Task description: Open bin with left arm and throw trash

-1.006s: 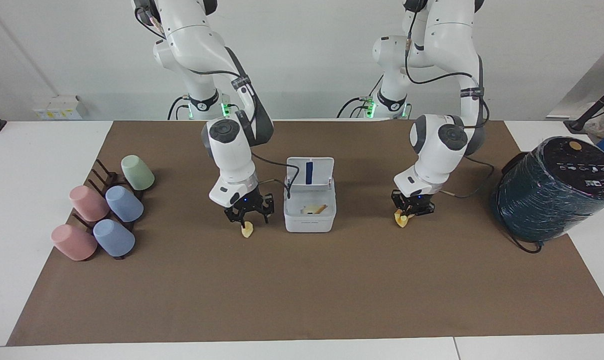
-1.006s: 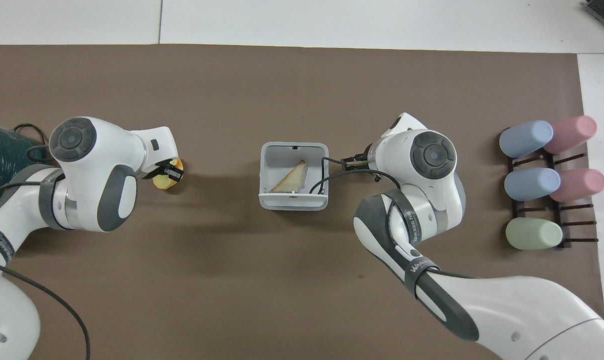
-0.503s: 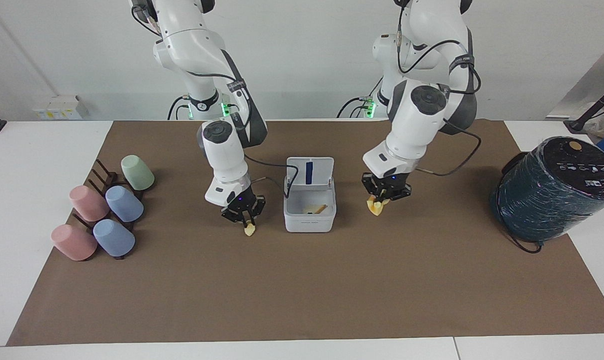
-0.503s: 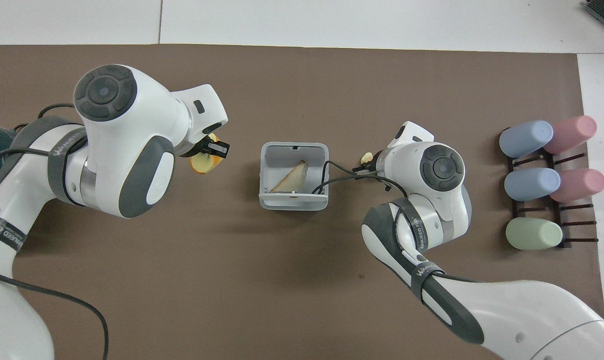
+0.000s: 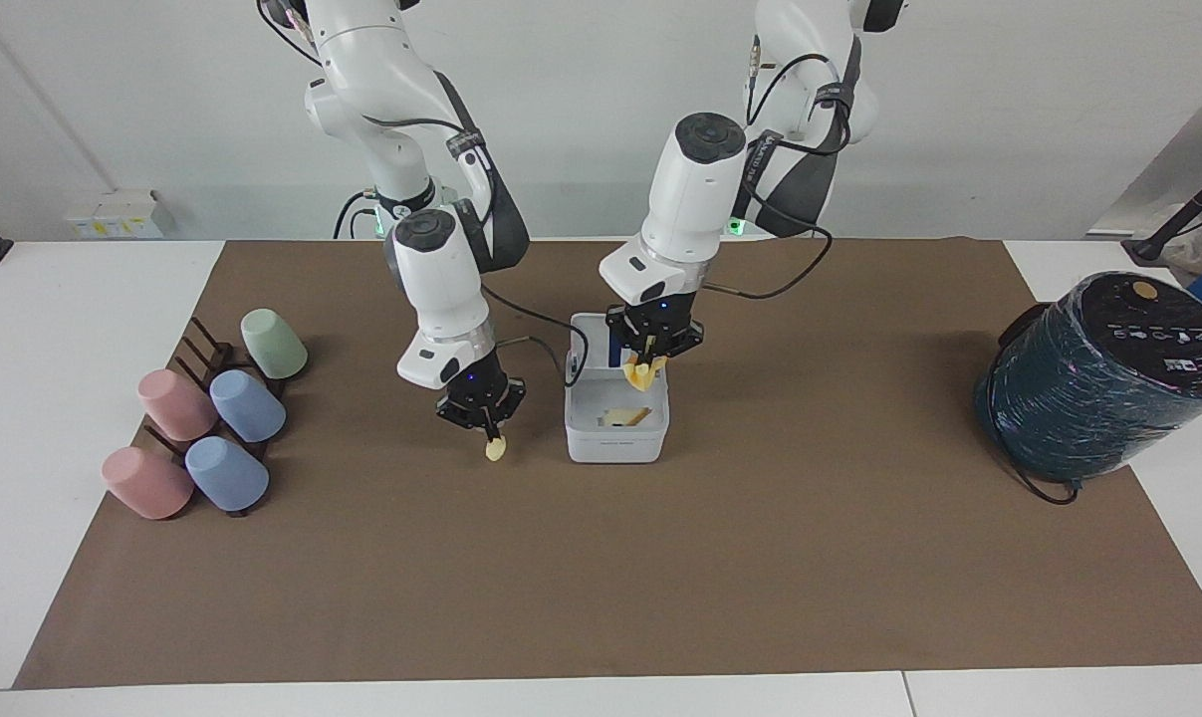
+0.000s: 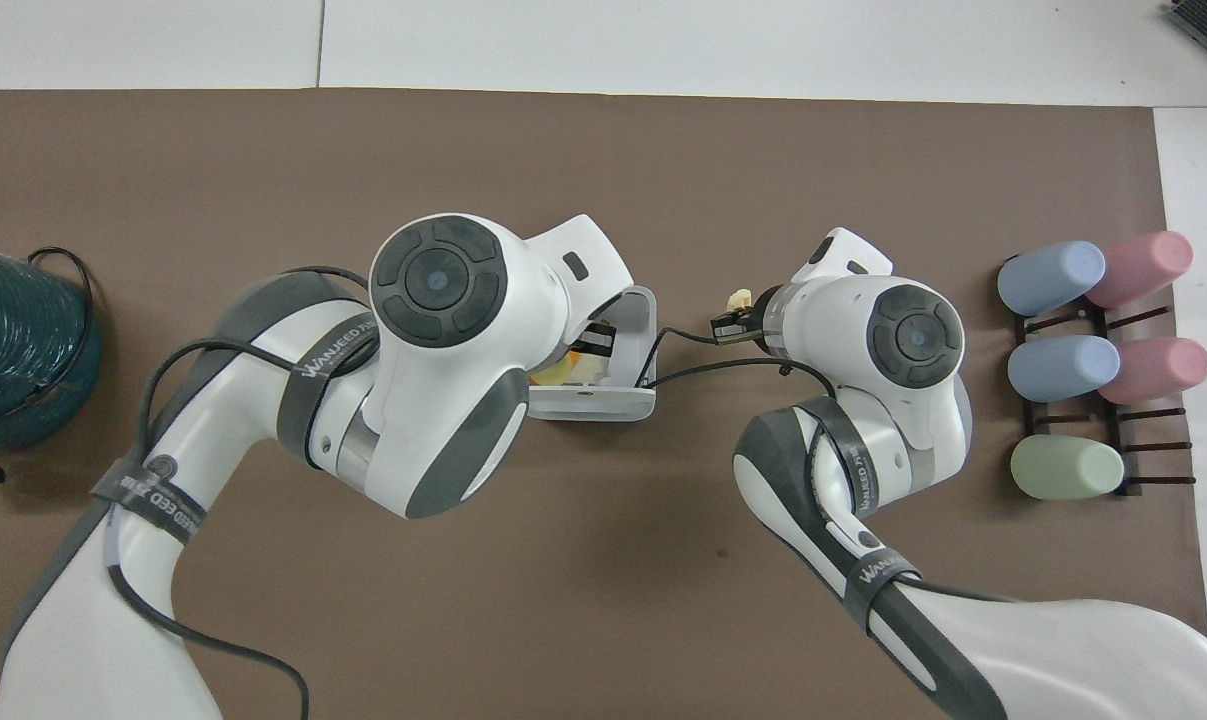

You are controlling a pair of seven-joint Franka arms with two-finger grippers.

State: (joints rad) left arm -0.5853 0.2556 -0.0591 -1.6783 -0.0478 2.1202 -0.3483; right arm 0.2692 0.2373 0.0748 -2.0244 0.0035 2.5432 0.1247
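The white bin (image 5: 615,438) stands mid-mat with its lid (image 5: 591,327) swung up on the side nearer the robots. A pale bread slice (image 5: 628,415) lies inside. My left gripper (image 5: 648,360) hangs over the bin's opening, shut on the yellow-orange chunk (image 5: 643,374). In the overhead view the left arm covers most of the bin (image 6: 645,312), and the chunk (image 6: 561,372) peeks out below the left gripper (image 6: 591,345). My right gripper (image 5: 488,430) is just beside the bin toward the right arm's end, low over the mat, shut on the pale yellow lump (image 5: 496,450) (image 6: 738,298).
Several pastel cups (image 5: 207,428) (image 6: 1093,360) lie on a dark rack at the right arm's end of the brown mat (image 5: 601,578). A big dark teal wrapped cylinder (image 5: 1098,378) (image 6: 13,350) stands at the left arm's end, with a cable by it.
My left gripper rose and carried the chunk from the left arm's end of the mat to over the bin. My right gripper shut on the lump and lifted it slightly.
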